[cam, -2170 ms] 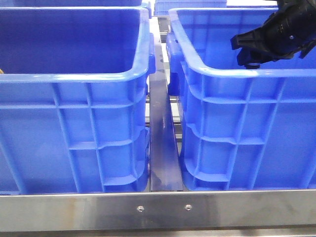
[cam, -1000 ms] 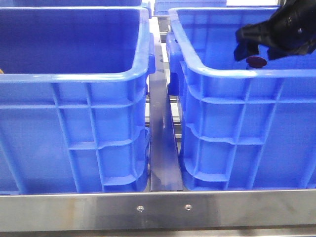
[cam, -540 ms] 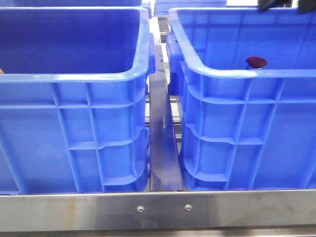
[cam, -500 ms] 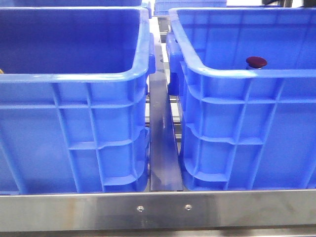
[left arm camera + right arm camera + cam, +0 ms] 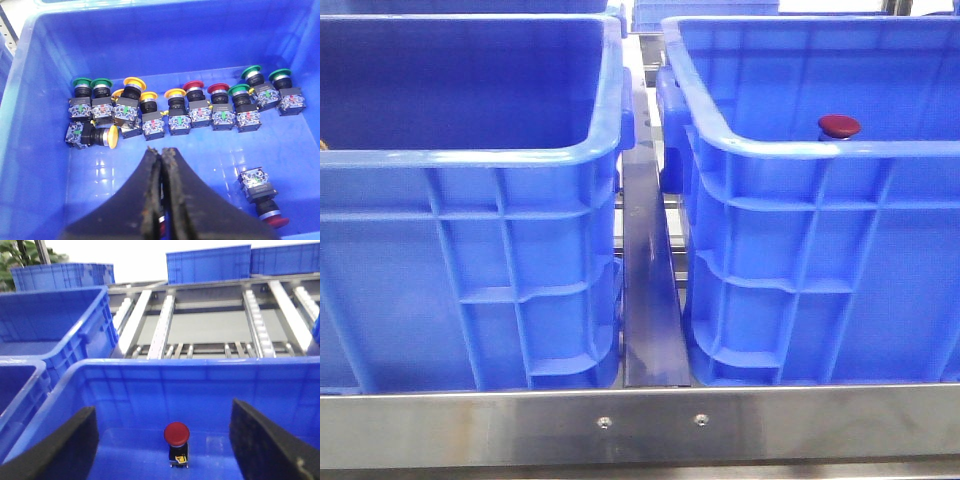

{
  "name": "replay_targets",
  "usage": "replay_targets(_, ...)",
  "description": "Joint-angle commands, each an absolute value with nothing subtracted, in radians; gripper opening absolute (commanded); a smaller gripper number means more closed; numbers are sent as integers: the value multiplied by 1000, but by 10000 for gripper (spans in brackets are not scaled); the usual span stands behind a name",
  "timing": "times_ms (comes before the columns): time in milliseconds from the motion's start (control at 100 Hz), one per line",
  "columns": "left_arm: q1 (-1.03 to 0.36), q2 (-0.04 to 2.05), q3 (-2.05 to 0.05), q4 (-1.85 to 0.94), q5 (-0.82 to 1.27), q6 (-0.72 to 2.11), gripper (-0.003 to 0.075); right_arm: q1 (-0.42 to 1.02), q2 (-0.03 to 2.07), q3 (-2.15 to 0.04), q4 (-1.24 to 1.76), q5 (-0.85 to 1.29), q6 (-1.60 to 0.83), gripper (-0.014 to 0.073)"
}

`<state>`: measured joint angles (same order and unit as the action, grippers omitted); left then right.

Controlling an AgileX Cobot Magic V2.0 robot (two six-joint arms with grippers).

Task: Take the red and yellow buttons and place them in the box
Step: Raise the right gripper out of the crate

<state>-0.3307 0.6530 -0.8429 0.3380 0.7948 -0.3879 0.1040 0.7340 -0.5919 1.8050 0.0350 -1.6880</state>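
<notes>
A dark red button (image 5: 839,125) stands upright inside the right blue crate (image 5: 790,150). In the right wrist view the red button (image 5: 176,433) sits on the crate floor below my right gripper (image 5: 162,452), which is wide open, empty and clear of it. My left gripper (image 5: 161,151) is shut, hovering over the left crate (image 5: 30,100). That crate holds a row of yellow buttons (image 5: 134,83), red buttons (image 5: 194,86) and green ones (image 5: 249,73). A sliver of silver and red shows through the slit between the fingers. Neither gripper shows in the front view.
One yellow button (image 5: 113,137) lies on its side and one red button (image 5: 272,218) lies apart near the crate wall. A steel rail (image 5: 650,300) runs between the two crates (image 5: 470,157). More blue crates (image 5: 207,262) and roller tracks (image 5: 255,315) lie beyond.
My right gripper held the red button just inside the right crate, let it go, and rose out of the front view. The button stays standing in the crate.
</notes>
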Motion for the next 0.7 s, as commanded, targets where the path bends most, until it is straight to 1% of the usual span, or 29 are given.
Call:
replay_targets(0, -328, 652, -871, 359, 724, -400, -19, 99, 678, -602, 1812, 55, -1696, 458)
replay_targets(70, -328, 652, -871, 359, 724, -400, -19, 99, 651, -600, 1812, 55, -1696, 343)
replay_targets(190, -328, 652, -871, 359, 724, -400, -19, 99, 640, -600, 1812, 55, -1696, 105)
replay_targets(260, -328, 652, -871, 359, 724, -400, -19, 99, 640, -600, 1812, 56, -1696, -12)
replay_targets(310, -328, 652, -871, 359, 724, -400, -19, 99, 640, -600, 1812, 60, -1696, -76)
replay_targets(360, -328, 652, -871, 359, 724, -400, -19, 99, 640, -600, 1813, 67, -1696, -64)
replay_targets(600, -328, 652, -871, 359, 724, -400, -16, 99, 640, -600, 1813, 67, -1696, -67)
replay_targets(650, -328, 652, -871, 359, 724, -398, -1, 99, 640, -600, 1813, 67, -1696, -67)
replay_targets(690, -328, 652, -871, 359, 724, -398, 34, 99, 640, -600, 1813, 67, -1696, -67)
